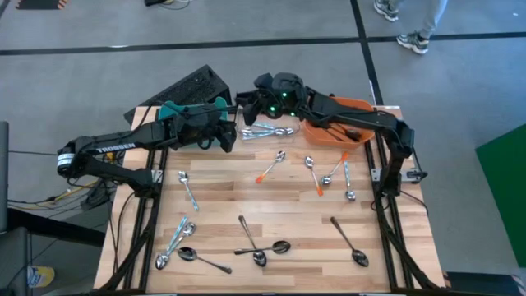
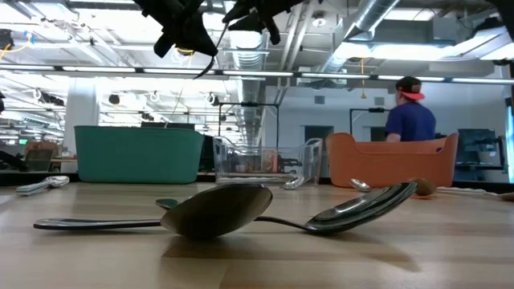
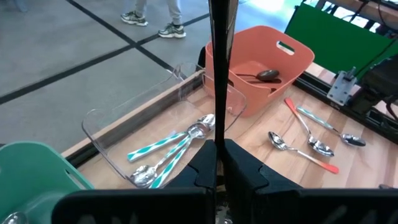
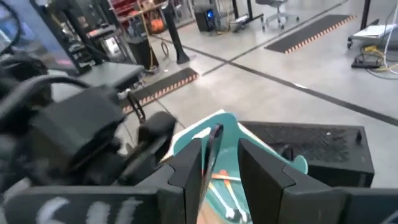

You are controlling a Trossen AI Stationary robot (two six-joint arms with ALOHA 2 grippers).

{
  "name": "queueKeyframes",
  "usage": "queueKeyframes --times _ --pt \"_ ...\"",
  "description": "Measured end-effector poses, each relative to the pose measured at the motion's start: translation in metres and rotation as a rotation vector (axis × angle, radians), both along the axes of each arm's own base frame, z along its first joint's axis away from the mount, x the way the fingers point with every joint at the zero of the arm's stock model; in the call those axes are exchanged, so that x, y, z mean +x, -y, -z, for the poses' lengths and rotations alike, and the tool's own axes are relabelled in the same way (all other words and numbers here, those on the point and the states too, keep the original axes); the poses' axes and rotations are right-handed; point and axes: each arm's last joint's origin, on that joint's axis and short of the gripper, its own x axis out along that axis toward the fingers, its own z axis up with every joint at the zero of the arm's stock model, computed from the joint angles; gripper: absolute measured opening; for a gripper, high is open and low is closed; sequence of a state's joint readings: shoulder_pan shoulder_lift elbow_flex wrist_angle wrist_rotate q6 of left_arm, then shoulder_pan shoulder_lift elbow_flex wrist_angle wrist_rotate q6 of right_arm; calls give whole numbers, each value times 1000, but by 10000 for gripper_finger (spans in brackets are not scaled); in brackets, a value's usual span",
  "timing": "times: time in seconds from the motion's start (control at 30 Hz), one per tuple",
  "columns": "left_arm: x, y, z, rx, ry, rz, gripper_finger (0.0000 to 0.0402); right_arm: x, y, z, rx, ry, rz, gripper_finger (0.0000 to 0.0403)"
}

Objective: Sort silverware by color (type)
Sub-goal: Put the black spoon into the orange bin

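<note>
My left gripper [image 3: 215, 163] hangs above the table's far edge, between the teal bin [image 1: 175, 111] and the clear bin [image 3: 124, 134], and is shut on a dark-handled spoon [image 3: 217, 56]. My right gripper [image 4: 217, 165] is high over the clear bin, close to the left one, and open. A thin dark piece [image 4: 213, 140], most likely that spoon's other end, stands between its fingers. Whether it touches them I cannot tell. Teal-handled spoons [image 3: 163, 148] lie in the clear bin. A dark spoon [image 3: 264, 75] lies in the orange bin [image 3: 249, 59]. My left gripper pinches the dark spoon's thin handle [image 3: 216, 134] between its two fingers. The spoon sticks out past the fingertips and runs on out of the wrist view. It is lifted clear of the table and the bins. Which end is held I cannot tell.
Loose spoons lie across the wooden table: orange-handled ones [image 1: 271, 166] and a teal one [image 1: 348, 177] mid-table, teal ones [image 1: 175, 241] at the near left, dark ones [image 1: 261, 247] [image 1: 350, 242] near the front edge. A person stands beyond the far edge [image 2: 409, 112].
</note>
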State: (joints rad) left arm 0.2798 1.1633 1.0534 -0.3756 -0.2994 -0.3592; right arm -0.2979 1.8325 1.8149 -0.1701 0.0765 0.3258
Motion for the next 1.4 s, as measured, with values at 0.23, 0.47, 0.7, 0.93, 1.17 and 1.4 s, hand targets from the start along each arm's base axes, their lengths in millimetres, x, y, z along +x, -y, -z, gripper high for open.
queueKeyframes --times 0.23,0.47,0.7,0.93,1.17,1.4 --pt "0 0 1 -2 -7 0 0 9 1 12 28 -17 0 126" --pt "-1 0 1 -3 -13 -2 0 7 5 8 17 8 7 56" --pt "0 0 2 -5 -16 0 0 7 4 8 0 2 -25 14" --pt "0 0 1 0 -9 9 13 -2 8 3 -56 -43 -25 14" --pt "-1 1 1 24 -41 54 67 -39 25 -8 -164 -247 73 13" --pt "-7 -7 8 2 -116 10 104 -89 36 -12 -223 -572 120 13"
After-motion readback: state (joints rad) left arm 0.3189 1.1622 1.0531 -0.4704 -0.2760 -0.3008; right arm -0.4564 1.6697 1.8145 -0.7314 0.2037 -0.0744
